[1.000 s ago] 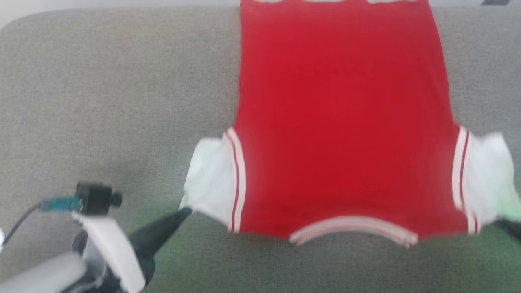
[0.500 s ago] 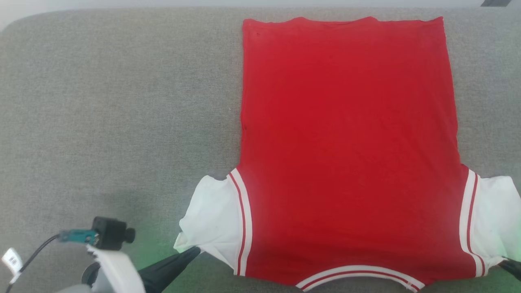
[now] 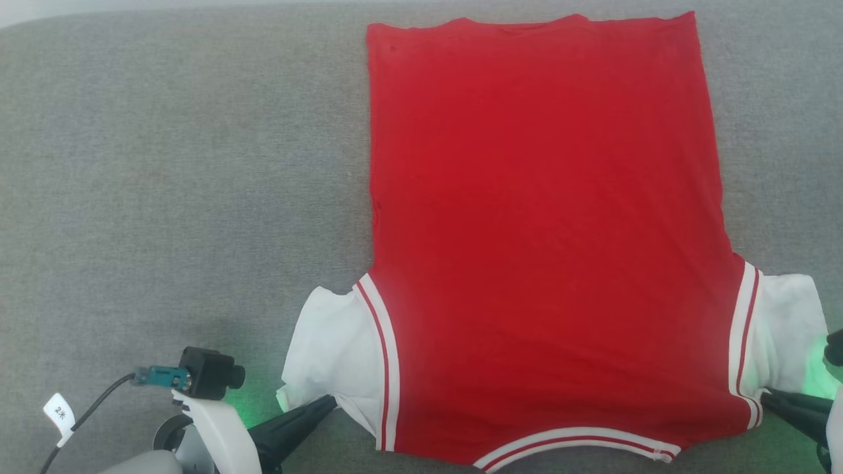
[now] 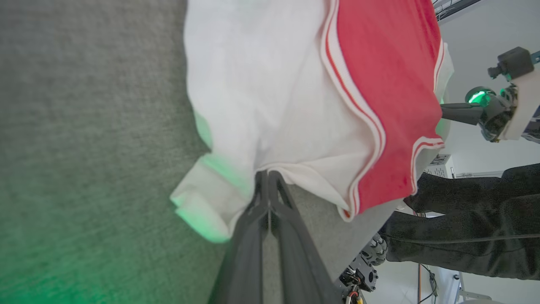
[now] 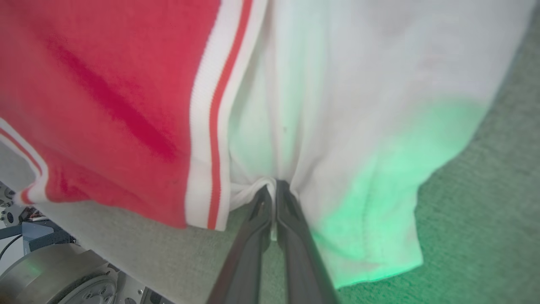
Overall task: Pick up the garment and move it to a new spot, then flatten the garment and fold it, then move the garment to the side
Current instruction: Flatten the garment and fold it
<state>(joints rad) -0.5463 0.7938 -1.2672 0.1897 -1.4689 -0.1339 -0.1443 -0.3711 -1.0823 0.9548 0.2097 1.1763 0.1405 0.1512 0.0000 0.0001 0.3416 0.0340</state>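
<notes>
On grey surface [image 3: 164, 164], garment [image 3: 540, 230], tag [image 3: 59, 413] writing unclear

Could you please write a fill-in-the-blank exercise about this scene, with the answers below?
The garment lies spread on a ____ fabric surface.
The left end effector pinches a ____ sleeve.
The right end effector is shut on the other ____.
The striped collar lies at the head view's ____ edge.
Answers: grey; white; sleeve; bottom.

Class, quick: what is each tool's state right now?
Left tool: closed on the white short sleeve of the red jersey-style fabric shirt.
Right tool: closed on its other white sleeve.
</notes>
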